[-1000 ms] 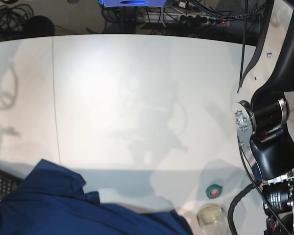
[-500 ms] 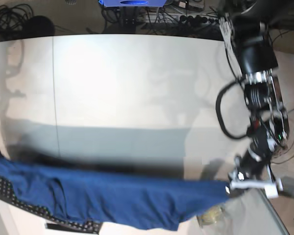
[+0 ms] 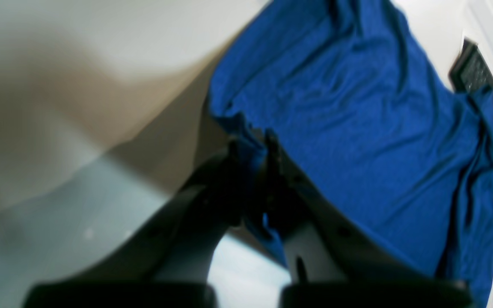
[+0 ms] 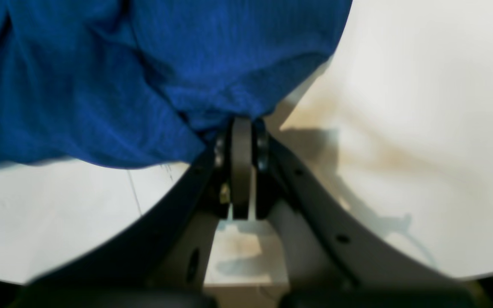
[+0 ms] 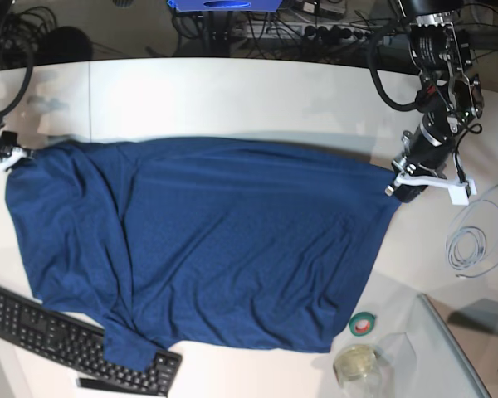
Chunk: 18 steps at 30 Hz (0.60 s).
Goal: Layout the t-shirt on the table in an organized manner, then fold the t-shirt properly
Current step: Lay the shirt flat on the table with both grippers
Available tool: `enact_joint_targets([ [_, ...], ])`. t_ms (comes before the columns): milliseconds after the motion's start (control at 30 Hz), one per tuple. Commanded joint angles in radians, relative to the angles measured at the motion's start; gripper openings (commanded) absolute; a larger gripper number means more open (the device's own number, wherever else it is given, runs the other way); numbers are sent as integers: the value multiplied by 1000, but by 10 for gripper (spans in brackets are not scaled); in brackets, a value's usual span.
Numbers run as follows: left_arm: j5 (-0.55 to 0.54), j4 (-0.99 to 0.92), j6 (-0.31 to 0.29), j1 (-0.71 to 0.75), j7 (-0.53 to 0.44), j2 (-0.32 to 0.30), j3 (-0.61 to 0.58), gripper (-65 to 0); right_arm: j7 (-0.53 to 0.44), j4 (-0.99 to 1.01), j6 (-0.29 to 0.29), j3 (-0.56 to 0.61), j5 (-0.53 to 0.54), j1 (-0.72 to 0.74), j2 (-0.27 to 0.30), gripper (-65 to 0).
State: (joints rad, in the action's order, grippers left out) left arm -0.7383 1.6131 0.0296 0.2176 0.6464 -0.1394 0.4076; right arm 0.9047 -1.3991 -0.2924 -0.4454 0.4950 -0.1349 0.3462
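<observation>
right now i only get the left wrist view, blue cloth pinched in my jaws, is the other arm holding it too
Observer: Yes, the right gripper is shut on the far corner of the dark navy fabric t-shirt.
Operator: is it spread out or bunched
Observer: Spread wide across the smooth white table, stretched between both grippers.
Operator: anything under the near edge
Observer: One sleeve lies over the black keyboard.
Operator: anything else close
Observer: A green tape roll sits just off the hem.
</observation>
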Motion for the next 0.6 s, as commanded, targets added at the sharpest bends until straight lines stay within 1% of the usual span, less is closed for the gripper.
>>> enact_joint_targets([
  [0, -8, 20, -3, 12, -24, -15, 6, -650, -17, 10, 2, -10, 3, 7, 20, -650],
  [100, -4, 13, -3, 47, -27, -13, 6, -650, -25, 88, 2, -11, 3, 2, 20, -650],
  [167, -2, 3, -3, 79, -73, -15, 6, -650, -35, 132, 2, -11, 3, -4, 20, -650],
  [200, -2, -3, -3, 96, -109, -16, 6, -650, -48, 142, 2, -11, 3, -16, 20, -650],
  [267, 0, -3, -3, 119, -145, -18, 6, -650, -65, 145, 2, -11, 3, -33, 18, -650],
  [567, 0, -3, -3, 174, -152, -12, 6, -650, -65, 154, 2, -11, 3, -50, 17, -650],
])
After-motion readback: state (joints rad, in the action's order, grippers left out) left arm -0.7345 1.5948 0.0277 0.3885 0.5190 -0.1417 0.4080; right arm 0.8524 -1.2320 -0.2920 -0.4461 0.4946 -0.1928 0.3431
